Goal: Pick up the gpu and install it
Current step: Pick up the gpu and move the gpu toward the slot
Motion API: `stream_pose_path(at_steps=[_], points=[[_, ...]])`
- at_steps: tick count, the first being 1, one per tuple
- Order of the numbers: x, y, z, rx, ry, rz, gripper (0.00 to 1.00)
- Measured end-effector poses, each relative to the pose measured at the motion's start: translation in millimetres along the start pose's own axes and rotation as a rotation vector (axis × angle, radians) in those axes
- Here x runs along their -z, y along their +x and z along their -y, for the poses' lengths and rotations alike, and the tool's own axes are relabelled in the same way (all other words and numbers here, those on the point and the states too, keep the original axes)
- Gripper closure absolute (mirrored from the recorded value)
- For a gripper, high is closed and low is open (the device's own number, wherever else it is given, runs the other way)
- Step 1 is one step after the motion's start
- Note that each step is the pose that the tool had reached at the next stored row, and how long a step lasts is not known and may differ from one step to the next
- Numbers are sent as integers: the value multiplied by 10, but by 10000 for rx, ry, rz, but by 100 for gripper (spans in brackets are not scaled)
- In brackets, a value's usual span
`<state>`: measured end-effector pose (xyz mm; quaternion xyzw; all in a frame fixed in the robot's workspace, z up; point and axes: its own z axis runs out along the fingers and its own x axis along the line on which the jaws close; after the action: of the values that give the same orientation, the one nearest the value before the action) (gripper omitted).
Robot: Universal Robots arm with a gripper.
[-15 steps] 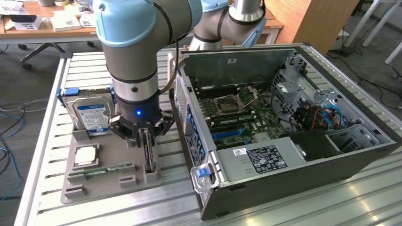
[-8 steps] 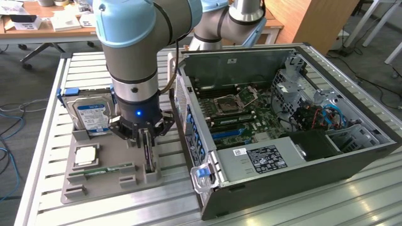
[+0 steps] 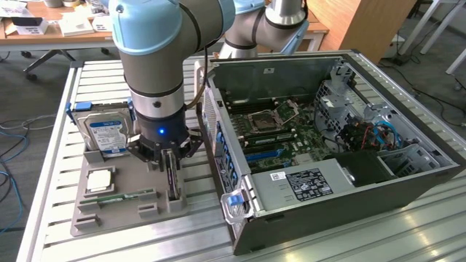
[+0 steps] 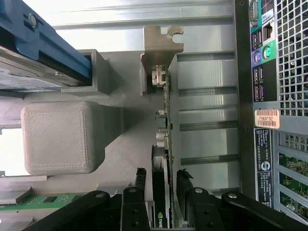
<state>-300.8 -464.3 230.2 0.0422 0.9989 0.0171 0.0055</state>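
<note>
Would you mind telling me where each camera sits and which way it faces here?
Exterior view: off the arm, up high, looking down on the table, grey tray and open computer case; the arm and gripper show.
Wrist view: on the wrist, looking down past the gripper along the graphics card standing on edge; open fingers flank it.
Both views share the gripper, graphics card, tray and case.

Slatted aluminium table, grey parts holder beside open computer case, both resting directly on it
</note>
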Motion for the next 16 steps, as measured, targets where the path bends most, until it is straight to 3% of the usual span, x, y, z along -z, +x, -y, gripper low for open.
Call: stream_pose_path(at_steps=[7, 9, 11, 16], points=[[0, 0, 0, 0, 1, 0, 61], [0, 0, 0, 0, 1, 0, 63], [1, 0, 0, 0, 1, -2, 74], [0, 0, 0, 0, 1, 0, 74]])
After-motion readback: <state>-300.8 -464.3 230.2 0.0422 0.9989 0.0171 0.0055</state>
